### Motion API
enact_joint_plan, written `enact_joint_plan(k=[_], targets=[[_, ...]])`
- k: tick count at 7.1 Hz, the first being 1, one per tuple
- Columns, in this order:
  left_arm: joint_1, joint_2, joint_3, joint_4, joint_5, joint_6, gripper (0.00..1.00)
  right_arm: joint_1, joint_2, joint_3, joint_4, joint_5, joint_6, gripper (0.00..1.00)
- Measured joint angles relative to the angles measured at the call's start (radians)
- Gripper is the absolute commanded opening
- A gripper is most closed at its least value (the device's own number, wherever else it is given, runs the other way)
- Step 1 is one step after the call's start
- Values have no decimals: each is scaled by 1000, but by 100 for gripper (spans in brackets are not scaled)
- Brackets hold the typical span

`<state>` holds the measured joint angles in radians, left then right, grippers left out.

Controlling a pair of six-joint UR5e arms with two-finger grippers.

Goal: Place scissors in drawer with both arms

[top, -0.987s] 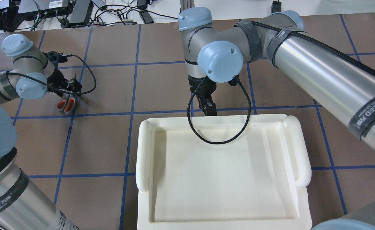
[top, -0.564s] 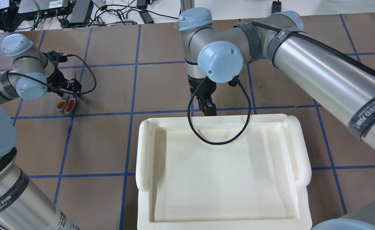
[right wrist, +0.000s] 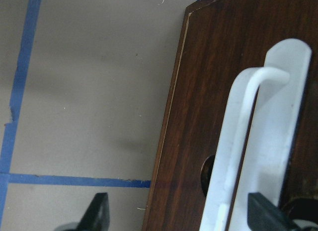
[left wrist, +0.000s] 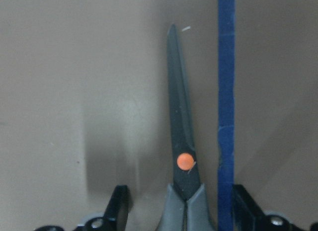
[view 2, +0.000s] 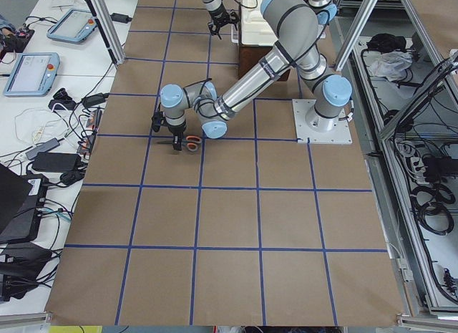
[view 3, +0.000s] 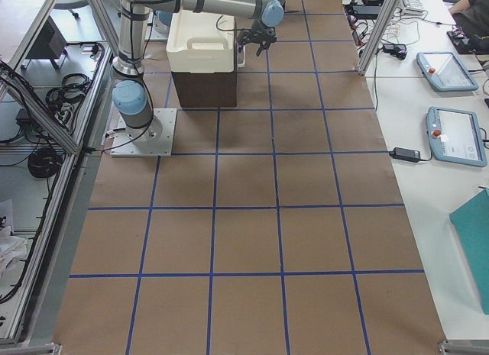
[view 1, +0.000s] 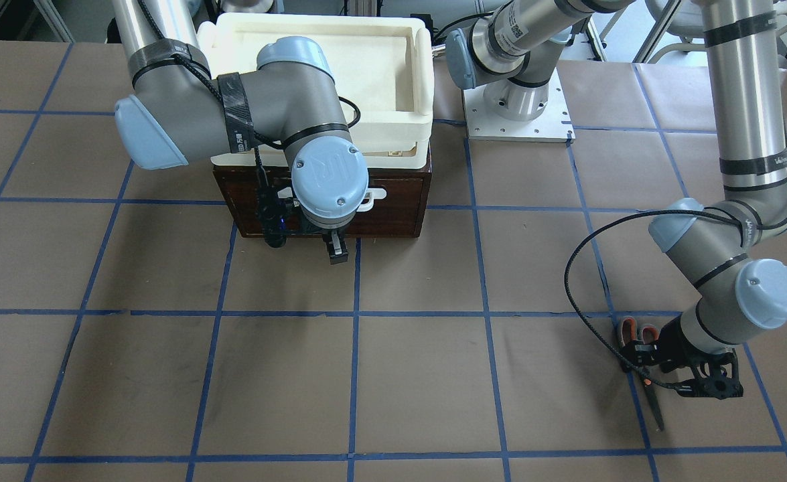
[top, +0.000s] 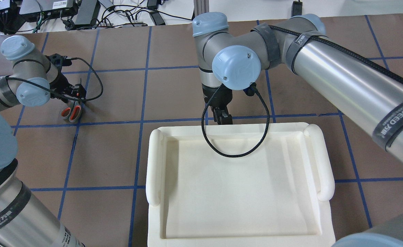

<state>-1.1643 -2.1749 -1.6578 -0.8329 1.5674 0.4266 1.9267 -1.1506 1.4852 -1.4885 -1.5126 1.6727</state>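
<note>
On brown paper surface [view 1: 420, 375], left hand [left wrist: 181, 208] spread astride dark-bladed grey-orange scissors [left wrist: 180, 121]; right hand [right wrist: 179, 216] spread astride white bar handle [right wrist: 243, 141] of dark wooden drawer [right wrist: 208, 67].

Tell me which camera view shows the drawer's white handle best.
The right wrist-mounted view: the handle stands close and sharp against the dark drawer front. The front-facing view shows only its ends beside the right arm; the overhead view hides it under the white tray.

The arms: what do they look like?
The left arm and right arm are silver-grey tubes with light blue joint caps. A black braided cable runs along each, under dark straps with white lettering. The left gripper and right gripper are black.
</note>
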Motion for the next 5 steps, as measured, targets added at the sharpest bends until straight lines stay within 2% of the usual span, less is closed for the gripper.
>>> enact_joint_plan(k=[3,5], targets=[[0,0,0,0,-1,-1,45,-1,3,2,-12,0,-8,100],[0,-1,-1,0,-3,-1,33,-2,3,-6,-33,-1,-9,100]])
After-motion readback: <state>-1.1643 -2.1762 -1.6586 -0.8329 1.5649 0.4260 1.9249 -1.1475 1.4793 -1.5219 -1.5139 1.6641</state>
